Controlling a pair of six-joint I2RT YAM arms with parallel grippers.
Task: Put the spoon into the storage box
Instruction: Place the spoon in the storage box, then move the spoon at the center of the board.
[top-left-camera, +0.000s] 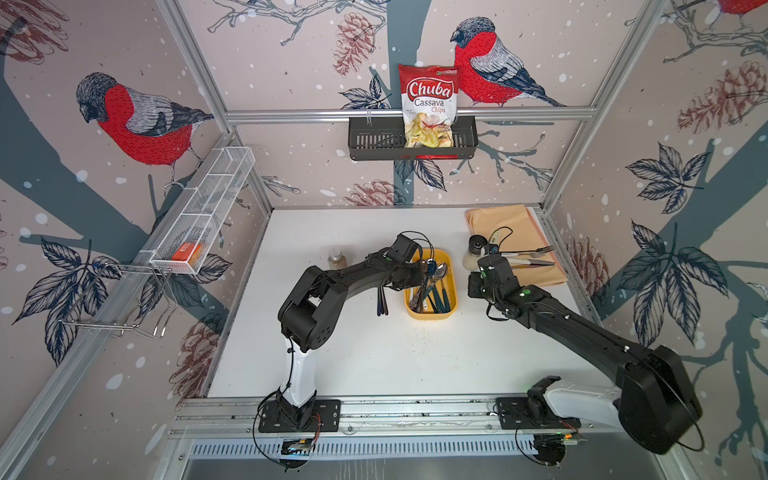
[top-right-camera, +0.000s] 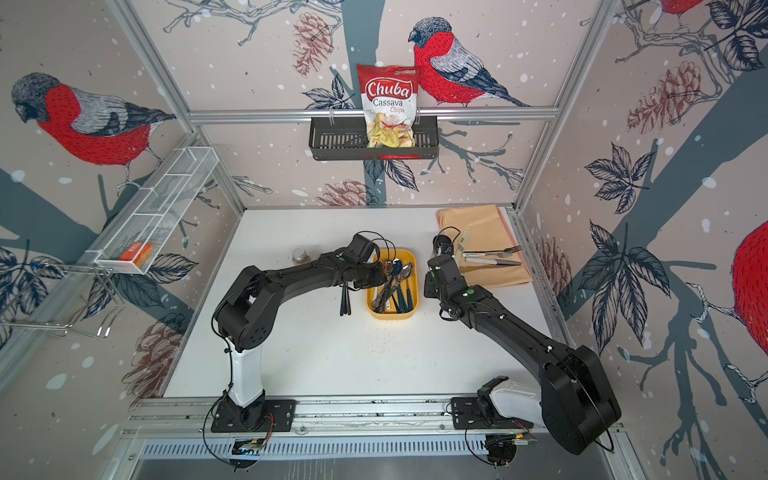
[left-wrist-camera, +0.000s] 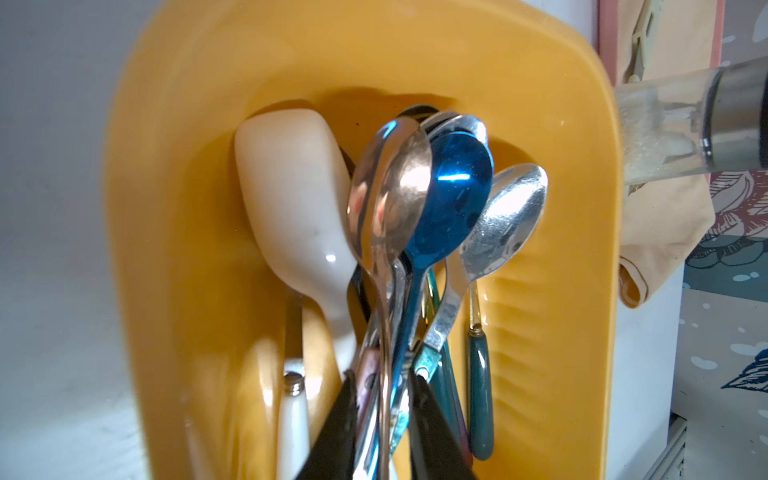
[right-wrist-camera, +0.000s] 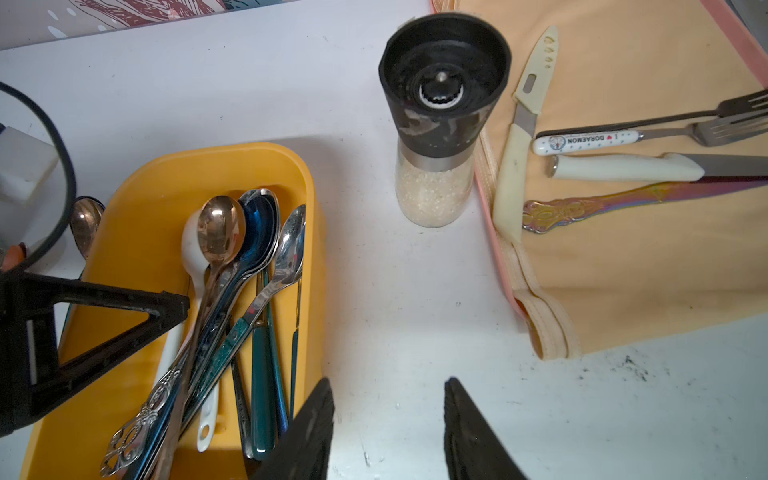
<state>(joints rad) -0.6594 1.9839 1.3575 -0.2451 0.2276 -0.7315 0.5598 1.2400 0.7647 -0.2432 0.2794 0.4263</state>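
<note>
The right hand (right-wrist-camera: 388, 386) hangs released and empty over the bare white worktop (top-left-camera: 374, 353), just beside the near right corner of the shallow yellow plastic storage box (left-wrist-camera: 590, 249).

The left hand (left-wrist-camera: 381, 382) is over the box itself. Its 2 fingers stand slightly apart on either side of the handle of the slim rose-gold metal spoon (left-wrist-camera: 395, 187) and neither looks pressed against it, so I judge the spoon let go. The spoon lies inside the box on top of the other cutlery. Its long axis runs along the box's length, handle toward the robot and bowl toward the far wall. The left arm is the nearer one, and I judge that its next move is to pull clear along that axis without dragging the handle.

Counted:
- 1 box holding at least 5 spoon bowls; they overlap, so I cannot give an exact total.
- 3 dark-handled utensils (top-left-camera: 381, 300) on the worktop just left of the box.
- 1 black-capped glass grinder (right-wrist-camera: 440, 124).
- 1 peach cloth (right-wrist-camera: 644, 270), farther off, carrying 2 forks, 2 knives and 1 iridescent piece.
</note>
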